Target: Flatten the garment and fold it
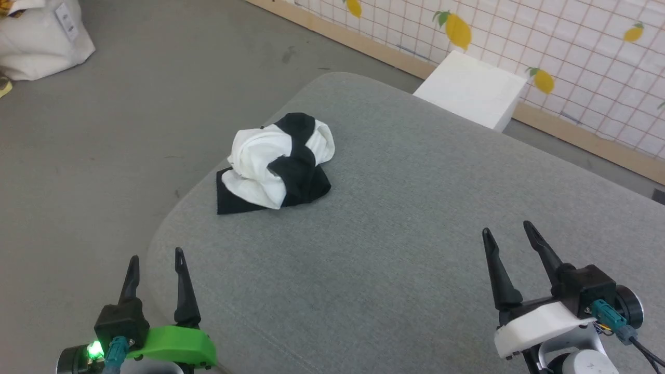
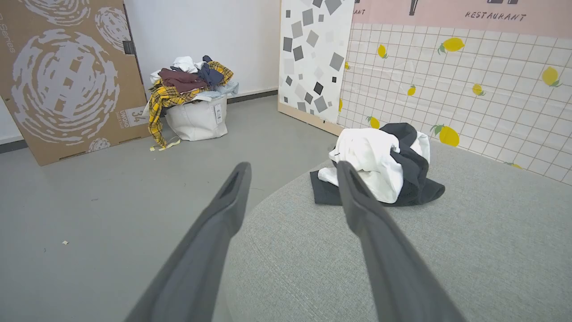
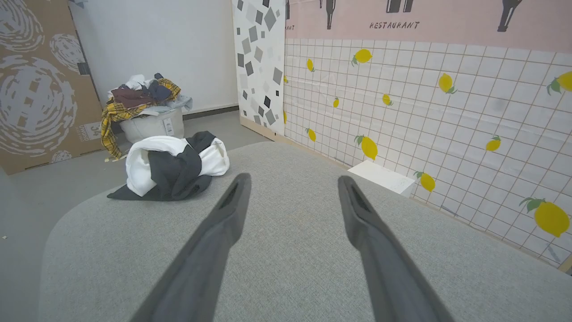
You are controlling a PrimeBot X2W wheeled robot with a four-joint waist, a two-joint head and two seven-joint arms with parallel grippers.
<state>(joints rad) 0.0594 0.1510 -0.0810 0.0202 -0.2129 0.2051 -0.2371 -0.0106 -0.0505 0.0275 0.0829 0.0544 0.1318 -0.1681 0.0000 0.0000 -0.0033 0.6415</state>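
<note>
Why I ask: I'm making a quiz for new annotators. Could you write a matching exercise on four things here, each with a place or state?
Things
1. garment
2. left gripper
3. white block
4. laundry bag

Place or state
a. open, holding nothing
b. beside the lemon-print wall
c. heaped with clothes, on the floor
d. crumpled on the grey cushion

Pairs: 1-d, 2-a, 3-b, 4-c

Crumpled garment (image 3: 172, 167) beyond spread right claw (image 3: 292, 193)
</note>
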